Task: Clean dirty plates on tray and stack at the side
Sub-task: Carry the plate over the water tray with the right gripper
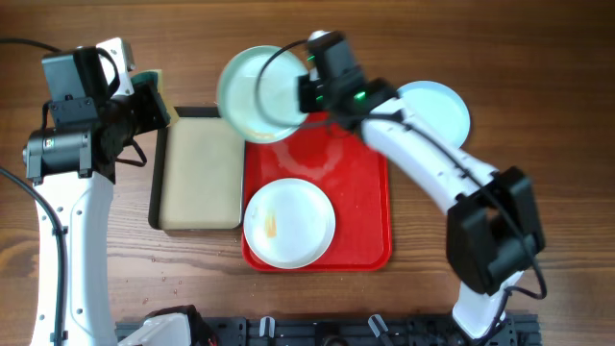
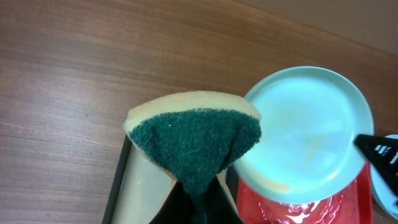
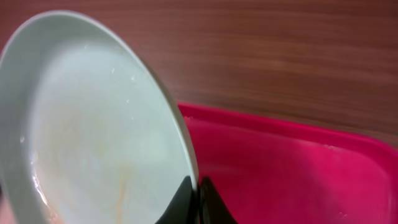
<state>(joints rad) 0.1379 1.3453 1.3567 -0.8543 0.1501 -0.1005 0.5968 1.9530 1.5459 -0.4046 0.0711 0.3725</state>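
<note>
Right gripper (image 3: 196,200): fingers closed on the rim of a pale blue plate (image 3: 93,130), which extends to their left, raised over the far corner of the red tray (image 1: 370,192). Faint yellowish streaks cross the plate's face. Left gripper (image 1: 161,96): fingers pinch a sponge (image 2: 196,140), green side showing, just beside that plate. A smeared white plate (image 1: 288,223) lies on the tray. A second blue plate (image 1: 437,108) rests on the wooden table (image 1: 548,115).

1. Wooden table (image 1: 192,279), brown, grain running left to right.
2. Small tray (image 1: 199,173), black rim, beige inside, left of centre, long side running near to far.
3. Sponge (image 2: 196,140), yellow foam with dark green scouring face, pinched narrow at one end, raised over the small tray's far left corner.
4. Black rail (image 1: 317,332) along the table's near edge.
</note>
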